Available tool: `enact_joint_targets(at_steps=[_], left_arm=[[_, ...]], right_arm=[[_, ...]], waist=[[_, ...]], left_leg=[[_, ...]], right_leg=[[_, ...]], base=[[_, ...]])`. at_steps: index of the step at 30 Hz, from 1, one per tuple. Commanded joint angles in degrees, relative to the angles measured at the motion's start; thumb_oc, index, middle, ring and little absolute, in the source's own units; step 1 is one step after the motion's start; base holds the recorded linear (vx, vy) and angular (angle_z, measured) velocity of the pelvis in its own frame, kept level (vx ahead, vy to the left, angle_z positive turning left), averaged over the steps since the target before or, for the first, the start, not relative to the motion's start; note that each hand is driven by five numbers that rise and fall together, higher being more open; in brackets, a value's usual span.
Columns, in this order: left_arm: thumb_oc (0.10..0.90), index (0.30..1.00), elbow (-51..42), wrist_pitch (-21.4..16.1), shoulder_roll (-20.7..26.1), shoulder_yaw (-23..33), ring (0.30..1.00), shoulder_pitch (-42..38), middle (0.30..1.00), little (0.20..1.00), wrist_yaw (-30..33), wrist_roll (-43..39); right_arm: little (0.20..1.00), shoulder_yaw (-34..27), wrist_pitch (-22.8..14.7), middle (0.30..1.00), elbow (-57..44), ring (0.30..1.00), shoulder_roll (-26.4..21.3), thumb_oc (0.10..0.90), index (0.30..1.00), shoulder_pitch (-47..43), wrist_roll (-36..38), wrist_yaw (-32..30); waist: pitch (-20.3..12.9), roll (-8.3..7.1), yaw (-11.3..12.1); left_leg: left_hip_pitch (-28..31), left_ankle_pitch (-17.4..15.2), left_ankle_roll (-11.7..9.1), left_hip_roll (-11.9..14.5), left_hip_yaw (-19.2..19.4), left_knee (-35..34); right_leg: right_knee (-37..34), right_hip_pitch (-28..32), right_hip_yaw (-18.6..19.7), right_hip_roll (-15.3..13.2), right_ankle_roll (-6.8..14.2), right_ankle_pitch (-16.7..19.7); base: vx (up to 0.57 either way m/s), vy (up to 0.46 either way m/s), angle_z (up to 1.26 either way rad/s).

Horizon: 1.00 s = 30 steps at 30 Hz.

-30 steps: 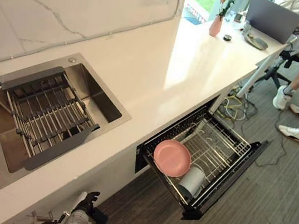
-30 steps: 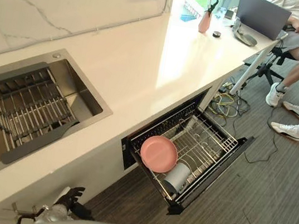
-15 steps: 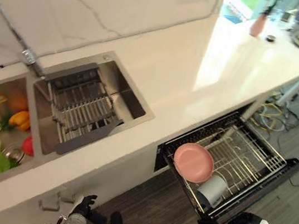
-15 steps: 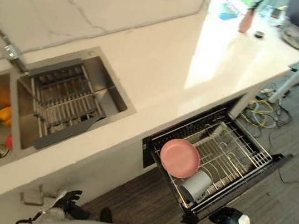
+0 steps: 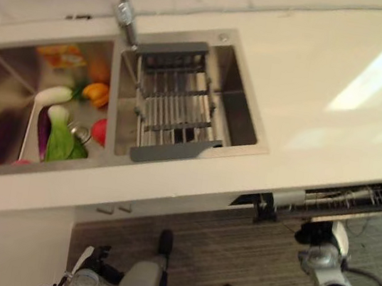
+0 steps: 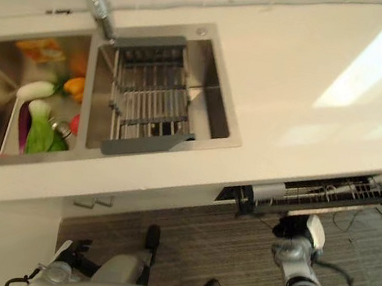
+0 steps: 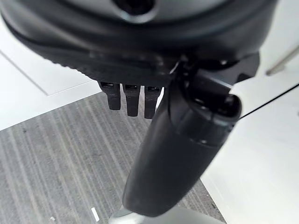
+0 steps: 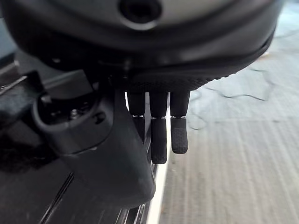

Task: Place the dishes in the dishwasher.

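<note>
The dishwasher rack (image 5: 355,202) is pushed most of the way in under the white bench (image 5: 330,77), its wire edge showing at the front and the plate hidden but the grey cup still showing. The right hand (image 5: 317,237) sits close below the rack's front, fingers straight and loosely extended, holding nothing; the left hand (image 7: 177,154) hangs relaxed and empty above the grey floor (image 7: 60,158). A push off-centre could, by this reading, skew and jam the rack and rattle the dishes inside.

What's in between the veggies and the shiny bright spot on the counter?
The sink basin with a grey drying rack across it, next to the vegetables; past that, bare white counter. The left eye view shows it.
</note>
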Motion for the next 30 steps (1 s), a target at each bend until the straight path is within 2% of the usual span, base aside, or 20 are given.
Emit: enact_joint_targets(at_steps=[1, 3, 6, 7, 8, 9, 10, 12, 17, 19, 21, 22, 23, 24, 25, 26, 28, 29, 30], left_arm=[[0.800, 0.900, 1.5, -1.6, 2.0, -1.6, 0.900, -4.5, 0.900, 0.900, 1.2, -1.7], [0.800, 0.900, 1.6, -1.5, 2.0, -1.8, 0.900, -5.6, 0.900, 0.900, 1.2, -2.8], [0.800, 0.900, 2.1, -1.2, 1.9, -1.6, 0.900, -7.3, 0.900, 0.900, 0.0, -4.7], [0.800, 0.900, 1.9, -1.2, 1.8, -1.4, 0.900, -7.6, 0.900, 0.900, -0.7, -5.4], [0.800, 0.900, 1.9, -1.2, 1.8, -1.4, 0.900, -7.6, 0.900, 0.900, -0.7, -5.4], [0.800, 0.900, 1.7, -1.2, 1.7, -0.5, 0.900, -8.0, 0.900, 0.900, -1.8, -7.4], [0.800, 0.900, 1.8, -1.2, 1.5, 0.6, 0.900, -8.5, 0.900, 0.900, -2.3, -9.2], [0.800, 0.900, 1.7, -1.2, 1.4, 0.9, 0.900, -8.4, 0.900, 0.900, -2.7, -9.6], [0.800, 0.900, 1.1, -1.8, -0.2, 4.1, 0.900, -6.8, 0.900, 0.900, -5.7, -15.5], [0.800, 0.900, 1.2, -1.9, -0.4, 4.3, 0.900, -6.7, 0.900, 0.900, -6.1, -16.1], [0.800, 0.900, 0.8, -2.2, -1.0, 3.9, 0.900, -6.6, 0.900, 0.900, -7.8, -17.0], [0.800, 0.900, 0.9, -2.2, -1.1, 3.5, 0.900, -6.5, 0.900, 0.900, -8.2, -16.7], [0.800, 0.900, 0.9, -2.2, -1.1, 3.5, 0.900, -6.5, 0.900, 0.900, -8.2, -16.7], [0.800, 0.900, 0.7, -2.1, -1.7, 2.2, 0.900, -6.4, 0.900, 0.900, -9.0, -16.8], [0.800, 0.900, 1.0, -2.0, -1.9, 1.9, 0.900, -6.3, 0.900, 0.900, -9.5, -16.8], [0.800, 0.900, 1.2, -1.9, -2.3, 1.4, 0.900, -6.1, 0.900, 0.900, -9.9, -17.2], [0.800, 0.900, 1.2, -1.9, -2.3, 1.4, 0.900, -6.1, 0.900, 0.900, -9.9, -17.2], [0.800, 0.900, 1.3, -1.6, -2.4, 0.9, 0.900, -6.0, 0.900, 0.900, -10.1, -16.9], [0.800, 0.900, 2.4, -1.2, -2.5, 0.2, 0.900, -6.2, 0.900, 0.900, -11.0, -15.7]], right_arm=[[0.300, 6.9, -9.0, 0.300, -9.6, 0.300, -1.3, 0.400, 0.300, -18.1, -11.3, -0.5], [0.300, 9.9, -8.6, 0.300, -9.0, 0.300, -0.8, 0.400, 0.300, -22.0, -13.5, -0.8], [0.300, 12.8, -8.1, 0.300, -10.1, 0.300, 0.7, 0.400, 0.300, -24.0, -15.8, -0.3], [0.349, 13.6, -8.0, 0.349, -10.6, 0.349, 1.5, 0.433, 0.349, -23.6, -16.6, 0.1], [0.509, 13.7, -8.0, 0.509, -10.6, 0.509, 1.5, 0.540, 0.509, -23.6, -16.6, 0.1], [0.900, 15.1, -7.8, 0.900, -11.8, 0.900, 3.2, 0.800, 0.900, -22.3, -18.3, 1.1], [0.900, 15.6, -7.8, 0.900, -11.8, 0.900, 5.5, 0.800, 0.900, -18.9, -18.7, 2.3], [0.900, 15.5, -7.8, 0.900, -11.2, 0.900, 6.8, 0.800, 0.900, -16.4, -18.6, 2.7], [0.900, 13.0, -7.7, 0.900, -7.1, 0.900, 12.4, 0.800, 0.900, -1.0, -16.2, 5.4], [0.900, 12.5, -7.7, 0.900, -6.3, 0.900, 13.3, 0.800, 0.900, 1.9, -15.8, 5.9], [0.900, 8.5, -7.5, 0.900, 0.1, 0.900, 15.8, 0.800, 0.900, 9.5, -12.2, 6.6], [0.900, 6.9, -7.3, 0.900, 1.8, 0.900, 16.3, 0.800, 0.900, 11.7, -11.1, 6.6], [0.900, 6.9, -7.3, 0.900, 1.8, 0.900, 16.3, 0.800, 0.900, 11.7, -11.1, 6.6], [0.900, 2.4, -7.1, 0.900, 7.0, 0.900, 17.3, 0.800, 0.900, 15.2, -6.8, 6.7], [0.900, 0.6, -7.0, 0.900, 9.0, 0.900, 17.5, 0.800, 0.900, 16.2, -5.1, 6.8], [0.900, -2.4, -6.7, 0.900, 12.9, 0.900, 17.6, 0.800, 0.900, 17.8, -2.2, 7.2], [0.900, -2.4, -6.7, 0.900, 12.9, 0.900, 17.5, 0.800, 0.900, 17.8, -2.2, 7.2], [0.900, -3.5, -6.4, 0.900, 15.5, 0.900, 17.5, 0.800, 0.900, 18.2, -1.2, 7.5], [0.900, -5.3, -5.8, 0.900, 19.2, 0.900, 17.3, 0.800, 0.900, 18.4, 0.5, 8.0]], waist=[[-0.8, -0.03, 4.1], [-0.4, -0.52, 4.9], [0.2, -1.26, 4.7], [0.4, -1.40, 4.5], [0.4, -1.43, 4.5], [0.7, -2.07, 3.7], [0.8, -2.91, 3.0], [0.5, -3.46, 2.6], [-0.8, -5.65, 0.5], [-1.1, -5.91, 0.1], [-1.7, -6.20, -1.8], [-2.0, -6.19, -2.5], [-2.0, -6.19, -2.5], [-2.3, -5.59, -3.8], [-2.4, -5.28, -4.3], [-2.5, -4.34, -5.2], [-2.5, -4.35, -5.2], [-2.3, -3.64, -5.8], [-2.2, -2.31, -6.7]], left_leg=[[1.3, -7.2, -4.8, 1.9, 1.5, 0.7], [0.6, -7.2, -4.8, 1.8, 1.4, 0.6], [0.4, -7.4, -4.5, 1.6, 1.3, 0.5], [0.6, -7.6, -4.3, 1.6, 1.2, 0.4], [0.6, -7.6, -4.3, 1.5, 1.2, 0.4], [1.1, -7.9, -3.9, 1.5, 1.4, 0.4], [1.8, -8.6, -3.2, 1.4, 1.8, 0.3], [2.3, -9.0, -2.8, 1.4, 2.1, 0.3], [5.7, -11.1, -1.2, 1.1, 3.9, 0.3], [6.3, -11.4, -1.0, 1.0, 4.0, 0.3], [7.7, -12.2, -0.4, 0.2, 3.8, 0.2], [7.6, -11.3, 0.2, -0.3, 4.0, 0.2], [7.6, -11.3, 0.2, -0.3, 4.0, 0.2], [8.6, -11.9, 0.8, -1.0, 3.5, 0.2], [9.2, -12.1, 1.1, -1.5, 3.1, 0.2], [10.2, -12.4, 1.8, -2.3, 1.6, 0.2], [10.2, -12.4, 1.8, -2.3, 1.6, 0.2], [11.1, -12.6, 2.3, -2.5, 0.6, 0.2], [12.4, -13.0, 2.8, -2.5, -0.7, 0.2]], right_leg=[[3.9, -1.2, 3.2, -5.4, 2.0, 0.2], [4.3, -1.6, 2.7, -5.7, 2.1, 0.2], [6.5, -2.6, 3.1, -6.4, 2.0, 0.1], [7.3, -2.7, 3.3, -6.6, 1.9, 0.1], [7.3, -2.7, 3.3, -6.6, 1.9, 0.1], [8.6, -3.2, 4.1, -7.0, 2.0, 0.5], [9.2, -3.6, 4.9, -7.3, 2.2, 1.0], [9.3, -3.6, 5.3, -7.4, 2.4, 1.3], [9.7, -3.3, 8.0, -7.7, 3.4, 4.0], [9.9, -3.1, 8.3, -7.7, 3.5, 4.3], [11.6, -2.8, 9.9, -8.0, 4.1, 6.9], [12.2, -3.0, 9.8, -8.5, 3.7, 8.7], [12.2, -3.0, 9.8, -8.5, 3.7, 8.7], [15.9, -3.4, 11.3, -9.4, 4.0, 11.4], [17.5, -3.6, 11.9, -9.8, 4.2, 13.0], [22.9, -4.7, 14.2, -10.5, 4.4, 16.4], [22.9, -4.8, 14.2, -10.6, 4.4, 16.4], [26.1, -6.1, 16.5, -10.3, 4.1, 17.4], [30.9, -7.9, 20.0, -8.6, 3.3, 16.8]], base=[[0.03, 0.065, 0.28], [0.04, 0.063, 0.12], [0.04, 0.052, -0.02], [0.03, 0.036, -0.01], [0.03, 0.052, -0.03], [0.03, 0.065, -0.03], [0.03, 0.065, -0.10], [0.02, 0.039, -0.20], [0.05, 0.058, -0.08], [0.04, 0.046, -0.17], [0.04, 0.134, -0.09], [0.01, 0.131, -0.04], [0.02, 0.176, 0.14], [0.07, 0.173, 0.20], [0.12, 0.303, 0.43], [0.07, 0.190, 0.51], [0.04, 0.100, 0.43], [0.09, 0.188, 0.51], [0.12, 0.212, 0.68]])
